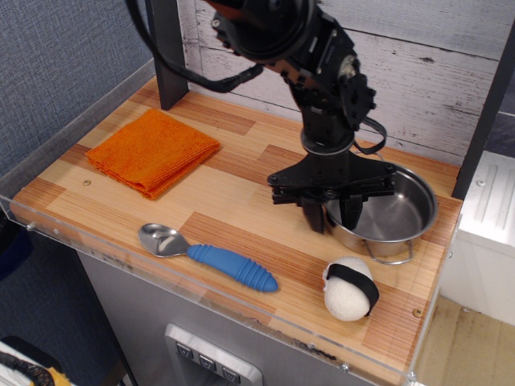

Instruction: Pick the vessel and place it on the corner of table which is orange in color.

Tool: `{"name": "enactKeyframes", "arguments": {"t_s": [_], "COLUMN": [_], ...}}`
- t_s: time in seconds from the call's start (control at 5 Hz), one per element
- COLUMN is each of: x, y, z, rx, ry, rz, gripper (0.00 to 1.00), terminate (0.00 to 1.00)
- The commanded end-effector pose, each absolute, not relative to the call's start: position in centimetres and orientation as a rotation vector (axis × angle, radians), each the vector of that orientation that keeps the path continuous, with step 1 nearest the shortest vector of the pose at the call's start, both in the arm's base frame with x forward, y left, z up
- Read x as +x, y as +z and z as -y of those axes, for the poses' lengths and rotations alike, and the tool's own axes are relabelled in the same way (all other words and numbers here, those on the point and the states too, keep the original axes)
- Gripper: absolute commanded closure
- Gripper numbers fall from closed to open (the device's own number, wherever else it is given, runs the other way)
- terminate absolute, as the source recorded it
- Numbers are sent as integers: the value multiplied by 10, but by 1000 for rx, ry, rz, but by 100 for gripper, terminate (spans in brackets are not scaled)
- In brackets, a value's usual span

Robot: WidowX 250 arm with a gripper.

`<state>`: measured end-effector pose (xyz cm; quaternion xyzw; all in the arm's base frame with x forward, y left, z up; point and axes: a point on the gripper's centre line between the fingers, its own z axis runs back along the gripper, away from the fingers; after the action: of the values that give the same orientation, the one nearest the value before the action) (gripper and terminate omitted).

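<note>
The vessel, a small shiny steel pot (396,211), stands on the wooden table at the right, with one wire loop handle showing at its front. My gripper (331,215) comes down from above and straddles the pot's left rim. One finger is outside the wall and one inside, drawn close together on the rim. The pot still rests on the table. The folded orange cloth (153,150) lies flat at the far left corner, well apart from the gripper.
A metal spoon with a blue handle (211,257) lies near the front edge. A white ball with a black band (350,288) sits in front of the pot. A black post (167,48) stands behind the cloth. A clear raised lip (201,299) rims the table.
</note>
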<state>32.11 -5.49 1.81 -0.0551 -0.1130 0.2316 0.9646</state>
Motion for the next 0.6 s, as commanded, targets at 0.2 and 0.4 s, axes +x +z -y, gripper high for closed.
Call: {"name": "enactKeyframes", "arguments": {"t_s": [0.2, 0.4], "x": [322, 322], "y": [34, 51], "z": [62, 59], "rx": [-95, -128], "ry": [417, 408], "rz": [257, 274], "gripper": [100, 100], "terminate": [0, 0]}}
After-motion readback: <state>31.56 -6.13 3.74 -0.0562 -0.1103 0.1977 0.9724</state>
